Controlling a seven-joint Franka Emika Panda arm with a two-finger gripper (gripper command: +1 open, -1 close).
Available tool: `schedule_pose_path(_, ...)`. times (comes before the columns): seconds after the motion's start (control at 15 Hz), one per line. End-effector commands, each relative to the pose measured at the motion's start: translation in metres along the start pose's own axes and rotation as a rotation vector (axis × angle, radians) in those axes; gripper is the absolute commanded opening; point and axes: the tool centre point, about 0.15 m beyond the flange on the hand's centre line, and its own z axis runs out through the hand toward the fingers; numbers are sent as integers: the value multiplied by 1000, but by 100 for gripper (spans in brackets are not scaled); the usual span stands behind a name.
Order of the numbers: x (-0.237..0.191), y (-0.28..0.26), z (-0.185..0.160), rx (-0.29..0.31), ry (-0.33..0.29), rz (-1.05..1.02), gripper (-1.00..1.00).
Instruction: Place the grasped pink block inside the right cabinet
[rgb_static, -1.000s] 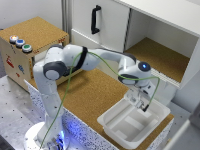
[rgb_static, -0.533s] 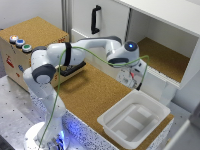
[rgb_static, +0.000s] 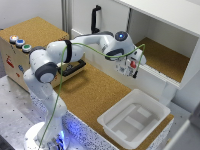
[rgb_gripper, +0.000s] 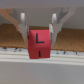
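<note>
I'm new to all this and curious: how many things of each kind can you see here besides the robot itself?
Pink block, held in the gripper: 1
White tray: 1
Open cabinet compartment: 1
Cabinet door with black handle: 1
Coloured buttons on the cork-topped box: 3
Total: 7

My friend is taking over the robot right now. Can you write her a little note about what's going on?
Tool: shut on the pink block, which sits between the fingers, an L marked on its face.
Where: the tool hangs at the front edge of the right cabinet, above the sill, not yet inside. The white tray sits on the cork table below.
Done: block picked up and carried to the cabinet opening.
Left: reach in over the cabinet's cork floor, lower, open the tool, pull back out.
</note>
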Motion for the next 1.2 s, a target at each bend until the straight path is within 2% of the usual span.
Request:
schedule_pose_path(0.0,65,24,55,51,-5,-7,-100)
schedule_pose_path(0.2,77,32,64,72,5,-7,-100)
schedule_pose_path(0.47,80,40,92,107,-23,18,-100)
schedule_pose_path(0.67,85,45,108,92,-42,48,-100)
schedule_pose_path(0.73,86,46,107,86,-42,60,100)
schedule_pose_path(1.0,78,42,70,112,49,64,100)
schedule_pose_path(1.13,77,34,49,104,95,42,100)
